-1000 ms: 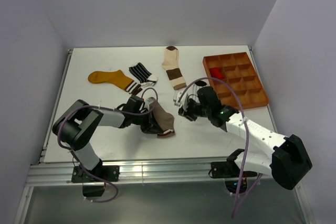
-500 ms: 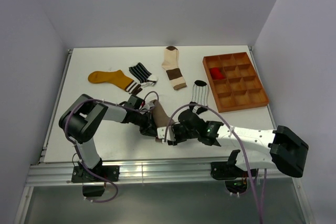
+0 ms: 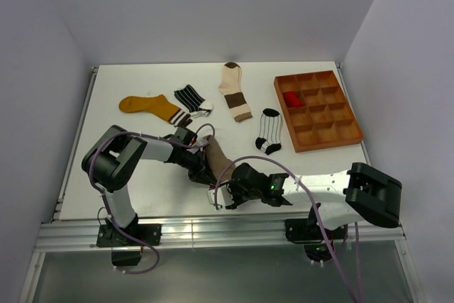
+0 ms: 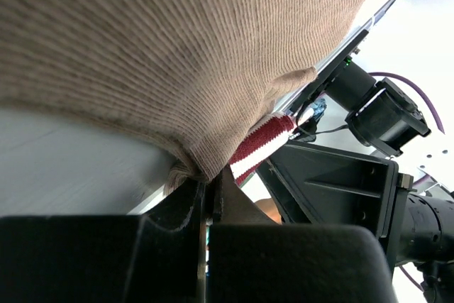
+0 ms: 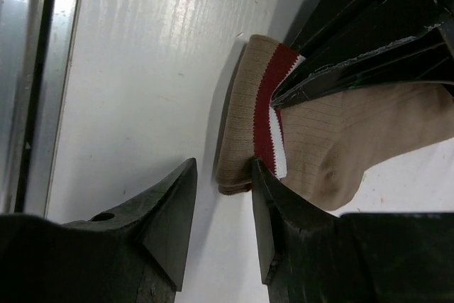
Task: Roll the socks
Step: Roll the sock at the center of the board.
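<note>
Clamping the taupe sock (image 4: 177, 54), the left gripper (image 4: 206, 193) is holding it by the right gripper (image 5: 223, 169), whose parted fingers (image 5: 167, 204) are seemingly straddling the cuff (image 5: 264, 115); beyond both, one compartment of the tray (image 3: 352, 130) is holding a red sock (image 3: 291, 98).
</note>
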`<act>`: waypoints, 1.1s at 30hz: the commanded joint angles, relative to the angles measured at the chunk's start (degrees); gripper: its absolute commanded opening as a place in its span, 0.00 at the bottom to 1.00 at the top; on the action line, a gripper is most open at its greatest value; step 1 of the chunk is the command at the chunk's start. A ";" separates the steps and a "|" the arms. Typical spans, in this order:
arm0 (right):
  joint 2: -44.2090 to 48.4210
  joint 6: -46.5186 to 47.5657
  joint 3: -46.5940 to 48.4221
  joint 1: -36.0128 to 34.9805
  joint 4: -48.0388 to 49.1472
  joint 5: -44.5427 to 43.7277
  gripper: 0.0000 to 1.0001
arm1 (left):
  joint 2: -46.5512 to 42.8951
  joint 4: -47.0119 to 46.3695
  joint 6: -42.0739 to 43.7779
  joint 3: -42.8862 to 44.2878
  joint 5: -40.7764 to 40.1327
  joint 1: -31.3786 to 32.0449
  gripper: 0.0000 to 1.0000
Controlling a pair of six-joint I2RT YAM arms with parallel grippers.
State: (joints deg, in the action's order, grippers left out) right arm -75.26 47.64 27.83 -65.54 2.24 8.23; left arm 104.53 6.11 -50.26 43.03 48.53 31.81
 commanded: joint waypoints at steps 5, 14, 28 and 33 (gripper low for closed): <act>1.08 0.70 1.78 -1.26 4.18 -5.42 0.44 | 1.82 4.44 2.62 0.74 -5.64 -0.26 0.04; -0.32 0.79 4.16 -2.58 1.98 -4.98 0.45 | 1.82 3.73 2.18 0.74 -5.73 -0.35 0.05; -8.49 -1.32 9.16 -4.07 -4.17 -6.64 0.35 | 1.38 3.82 2.62 0.39 -5.47 -0.79 0.05; -10.07 -2.81 10.31 -2.49 -7.41 -5.77 0.24 | 0.85 3.65 2.45 0.04 -5.47 -0.88 0.07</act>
State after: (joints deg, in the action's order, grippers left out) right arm -84.25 46.76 36.36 -69.04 -1.37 2.20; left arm 104.66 7.64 -49.69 43.75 48.23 31.51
